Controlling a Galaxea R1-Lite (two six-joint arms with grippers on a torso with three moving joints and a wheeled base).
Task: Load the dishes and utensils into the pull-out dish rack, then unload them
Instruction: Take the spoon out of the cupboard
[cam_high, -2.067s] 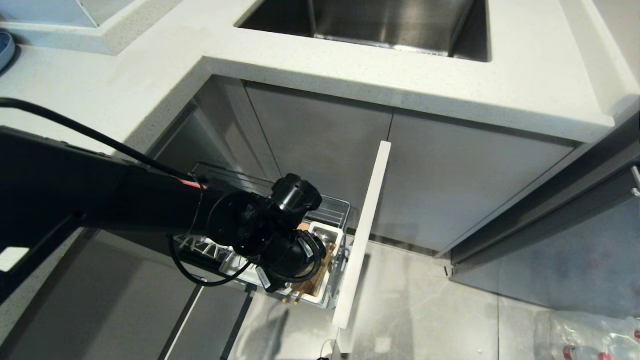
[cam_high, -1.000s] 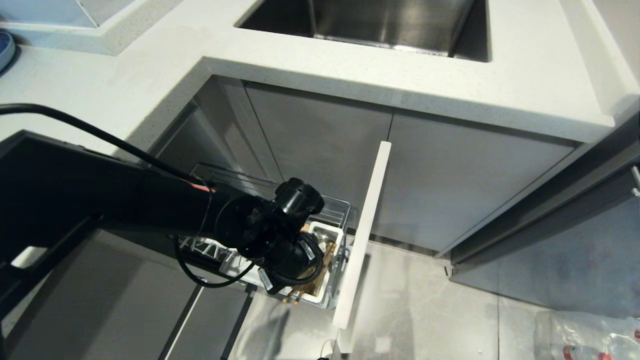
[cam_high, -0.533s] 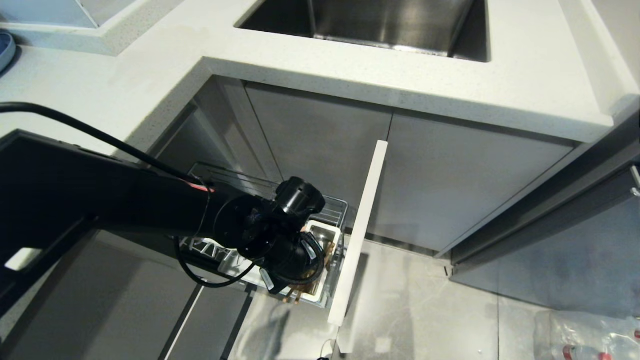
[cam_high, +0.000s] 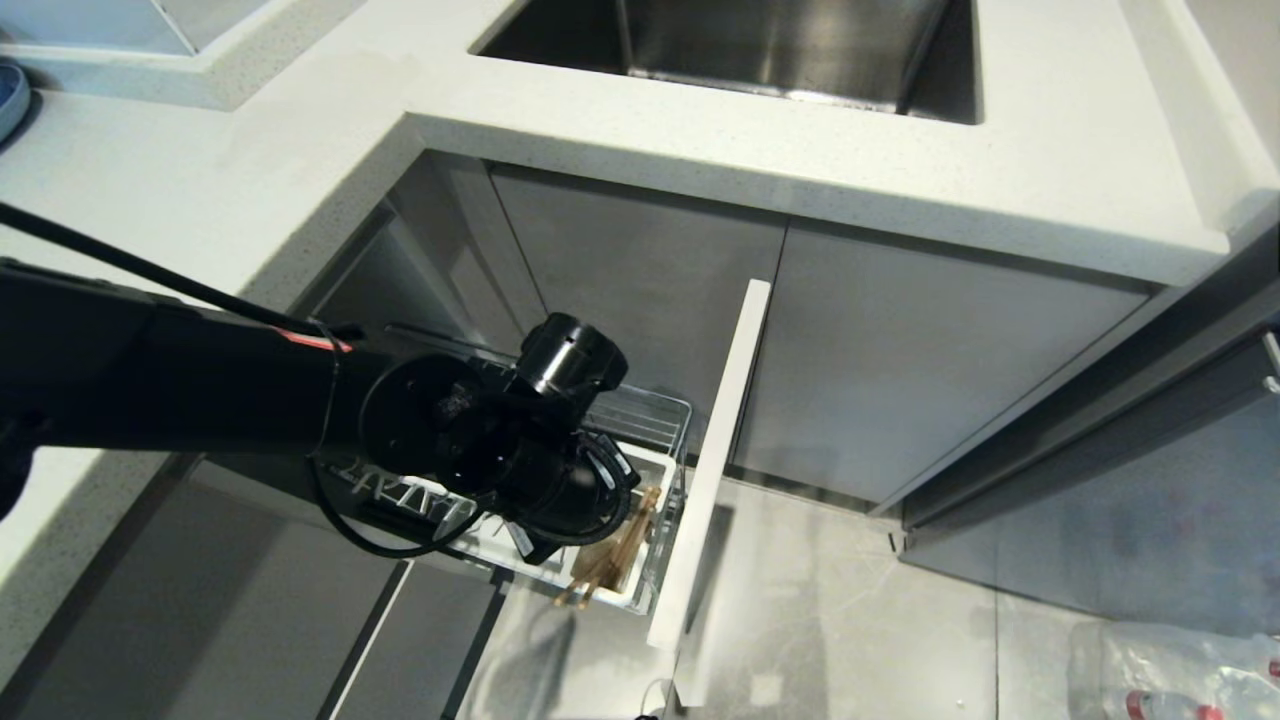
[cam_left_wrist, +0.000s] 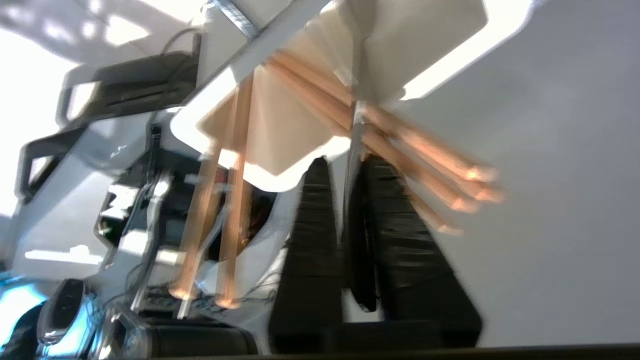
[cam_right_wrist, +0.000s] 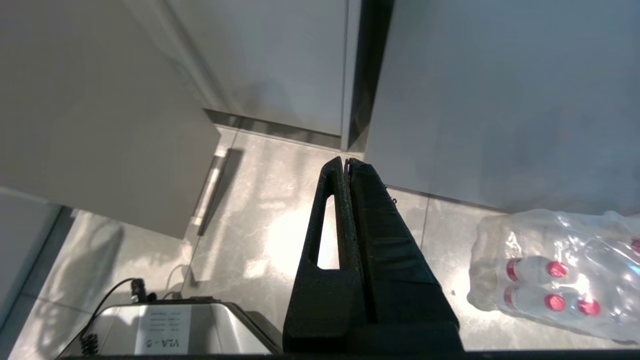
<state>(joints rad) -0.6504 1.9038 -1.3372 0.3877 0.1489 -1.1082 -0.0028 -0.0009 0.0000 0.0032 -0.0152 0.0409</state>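
From up top, the left gripper (cam_high: 575, 545) is reaching down into the pull-out dish rack (cam_high: 655, 420), into its white utensil caddy (cam_high: 655, 465), where the wooden chopsticks (cam_high: 612, 560) are leaning, their free ends poking up and out over the caddy's near rim. At the left wrist, the fingers (cam_left_wrist: 315, 220) are pinching nearly closed on the slim grey spoon (cam_left_wrist: 354, 135), its handle running straight between them, bowl end down in the caddy. I'd call it light, stiff and slick, best nipped high on the handle. The chopsticks (cam_left_wrist: 380, 140) are fanning slantwise beside it. At the right wrist, the right gripper (cam_right_wrist: 347, 167) is hanging closed and empty over the floor.
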